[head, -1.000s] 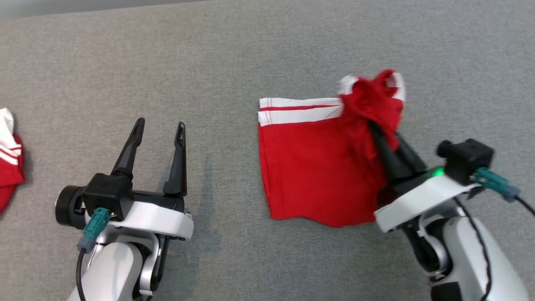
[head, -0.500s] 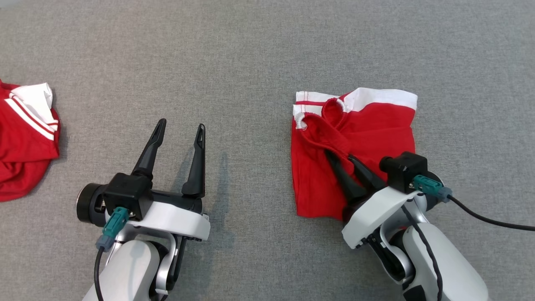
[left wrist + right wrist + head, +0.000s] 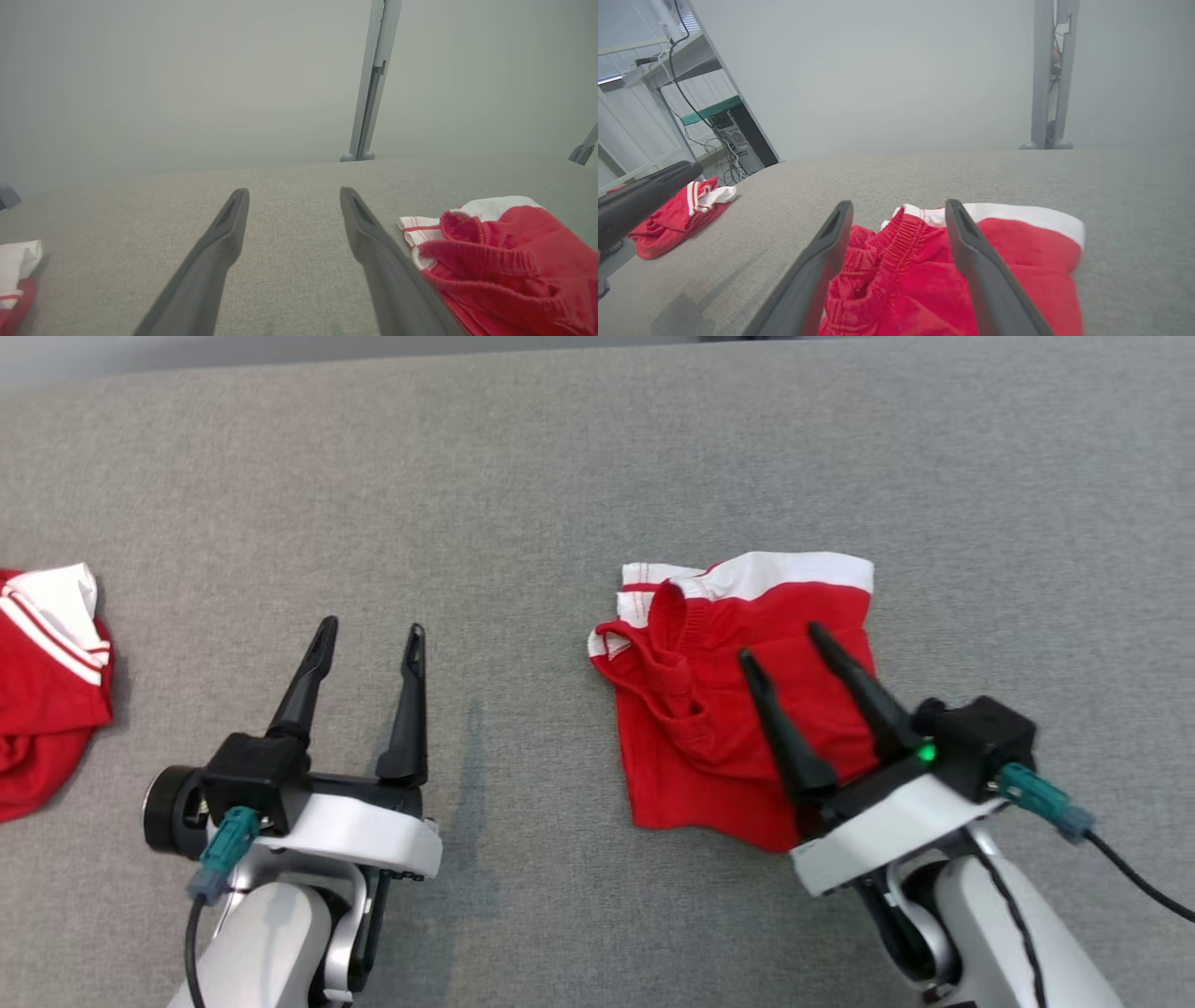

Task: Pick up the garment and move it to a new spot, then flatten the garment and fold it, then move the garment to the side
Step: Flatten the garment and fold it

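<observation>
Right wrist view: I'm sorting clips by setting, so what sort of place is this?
Probably a lab or test workshop, not a home: a grey cloth-covered work table, an upright metal post at its far edge, and what looks like a computer tower with loose cables around it.

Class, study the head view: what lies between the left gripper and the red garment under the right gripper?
Only bare grey fabric surface, seen in the head view, separates the left gripper from the red garment.

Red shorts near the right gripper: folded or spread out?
Folded, loosely: red shorts lie doubled over, white hems stacked at far edge, elastic waistband bunched on top.
</observation>
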Controlling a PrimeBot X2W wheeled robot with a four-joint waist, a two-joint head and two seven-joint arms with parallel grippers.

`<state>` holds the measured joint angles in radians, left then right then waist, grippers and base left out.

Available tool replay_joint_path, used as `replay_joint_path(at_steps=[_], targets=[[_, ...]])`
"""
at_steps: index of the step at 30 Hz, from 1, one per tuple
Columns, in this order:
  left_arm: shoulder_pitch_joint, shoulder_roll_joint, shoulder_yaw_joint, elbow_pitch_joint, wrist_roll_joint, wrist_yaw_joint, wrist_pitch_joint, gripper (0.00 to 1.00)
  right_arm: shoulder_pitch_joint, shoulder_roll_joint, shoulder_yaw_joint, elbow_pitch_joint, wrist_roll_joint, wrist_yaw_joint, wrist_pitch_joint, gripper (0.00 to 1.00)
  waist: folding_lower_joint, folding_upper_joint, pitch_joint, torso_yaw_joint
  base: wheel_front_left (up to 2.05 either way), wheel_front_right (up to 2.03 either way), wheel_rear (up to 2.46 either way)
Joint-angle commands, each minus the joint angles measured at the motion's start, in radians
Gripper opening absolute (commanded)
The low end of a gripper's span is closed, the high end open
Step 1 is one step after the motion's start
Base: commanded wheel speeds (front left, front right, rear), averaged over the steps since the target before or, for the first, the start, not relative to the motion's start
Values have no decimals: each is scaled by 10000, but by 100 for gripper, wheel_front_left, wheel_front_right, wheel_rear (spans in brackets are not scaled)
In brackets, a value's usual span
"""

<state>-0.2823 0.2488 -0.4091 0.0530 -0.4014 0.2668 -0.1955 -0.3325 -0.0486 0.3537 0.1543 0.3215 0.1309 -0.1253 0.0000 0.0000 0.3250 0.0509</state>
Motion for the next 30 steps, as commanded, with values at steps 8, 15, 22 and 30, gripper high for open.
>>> replay_joint_path(at_steps=[8, 15, 22, 30], targets=[[514, 428, 600, -221, -309, 261, -189, 100, 986, -145, -2626, -1009, -847, -3, 130, 100, 0, 0, -663, -495, 0, 0, 0], [1045, 713, 968, -416, -556, 222, -337, 100, 1655, -399, -3958, -1496, -1265, -3, 464, 100, 0, 0, -1302, -511, 0, 0, 0], [1668, 1038, 993, -401, -622, 137, -292, 100, 2428, -400, -4139, -1827, -1324, -3, 814, 100, 0, 0, -1911, -448, 0, 0, 0], [2254, 1270, 815, -462, -589, 193, -38, 100, 3397, -259, -4306, -2309, -1319, -3, 1158, 100, 0, 0, -2483, -414, 0, 0, 0]])
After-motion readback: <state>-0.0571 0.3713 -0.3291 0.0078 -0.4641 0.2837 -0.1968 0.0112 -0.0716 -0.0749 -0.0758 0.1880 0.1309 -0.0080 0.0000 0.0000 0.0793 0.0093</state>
